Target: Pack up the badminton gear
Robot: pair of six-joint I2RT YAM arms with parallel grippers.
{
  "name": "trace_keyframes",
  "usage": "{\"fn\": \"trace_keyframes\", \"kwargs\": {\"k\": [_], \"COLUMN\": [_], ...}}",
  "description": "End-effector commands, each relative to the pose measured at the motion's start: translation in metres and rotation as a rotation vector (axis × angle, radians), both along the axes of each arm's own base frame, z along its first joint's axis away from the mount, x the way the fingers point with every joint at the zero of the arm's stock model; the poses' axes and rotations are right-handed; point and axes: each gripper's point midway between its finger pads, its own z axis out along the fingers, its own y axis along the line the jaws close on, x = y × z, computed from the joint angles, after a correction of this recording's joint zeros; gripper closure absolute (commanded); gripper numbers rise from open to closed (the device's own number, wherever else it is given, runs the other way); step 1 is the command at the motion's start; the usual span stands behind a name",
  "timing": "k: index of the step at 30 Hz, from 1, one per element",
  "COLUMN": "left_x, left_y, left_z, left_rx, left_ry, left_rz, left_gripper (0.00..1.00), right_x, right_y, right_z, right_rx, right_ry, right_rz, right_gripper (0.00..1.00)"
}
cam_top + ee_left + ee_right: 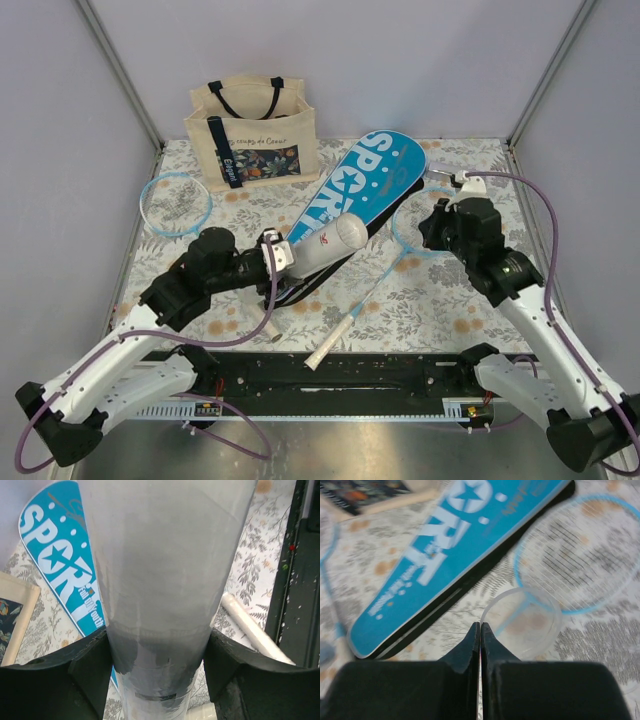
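With right fingers closed on a clear plastic cap, left fingers are gripping the tube, best held level approaching the case.

Blue case, white tube, floral-patterned table

Tube looks smooth, matt white; beside the tube, the case is slick blue synthetic; beyond the tube, a coarse canvas tote.

A robotics lab cell: pale wall panels and aluminium posts enclose a floral-covered table, black mounting rail at bottom.
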Motion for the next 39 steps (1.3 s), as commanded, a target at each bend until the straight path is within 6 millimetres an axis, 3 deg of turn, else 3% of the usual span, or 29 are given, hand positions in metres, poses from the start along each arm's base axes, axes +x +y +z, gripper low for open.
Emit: {"fn": "trace_keyframes", "kwargs": {"k": [1, 6, 9, 12, 14, 15, 17, 19, 23, 30, 39], "left_x": [0.017, 0.027, 0.031, 0.033, 0.033, 0.032, 0.031, 0.032, 0.034, 0.035, 0.041], "left_y": [-0.004, -0.005, -0.007, -0.008, -0.008, -0.008, -0.005, -0.003, -0.001, -0.002, -0.006], "left_z": [0.027, 0.017, 0.015, 0.016, 0.013, 0.011, 0.006, 0.000, -0.006, -0.005, 0.000], "left_rx": [0.015, 0.068, 0.080, 0.085, 0.090, 0.094, 0.102, 0.117, 0.151, 0.196, 0.238], "left_ry": [-0.111, -0.097, -0.094, -0.094, -0.092, -0.090, -0.087, -0.089, -0.096, -0.145, -0.205], "left_rz": [0.014, 0.035, 0.040, 0.045, 0.046, 0.047, 0.052, 0.054, 0.059, 0.030, 0.001], "left_gripper": [0.57, 0.57, 0.57, 0.57, 0.58, 0.58, 0.58, 0.58, 0.58, 0.58, 0.58], "right_x": [-0.021, -0.066, -0.083, -0.074, -0.056, -0.054, -0.059, -0.071, -0.105, -0.134, -0.136], "right_y": [0.046, 0.077, 0.087, 0.078, 0.057, 0.053, 0.057, 0.067, 0.087, 0.106, 0.116], "right_z": [0.094, 0.159, 0.179, 0.179, 0.164, 0.153, 0.139, 0.138, 0.155, 0.174, 0.173], "right_rx": [0.036, 0.134, 0.180, 0.204, 0.214, 0.188, 0.184, 0.207, 0.236, 0.284, 0.345], "right_ry": [-0.284, -0.500, -0.532, -0.495, -0.425, -0.402, -0.373, -0.398, -0.505, -0.535, -0.504], "right_rz": [0.398, 0.680, 0.772, 0.668, 0.468, 0.452, 0.486, 0.574, 0.810, 1.035, 1.101], "right_gripper": [1.00, 1.00, 1.00, 1.00, 1.00, 1.00, 1.00, 1.00, 1.00, 1.00, 1.00]}}
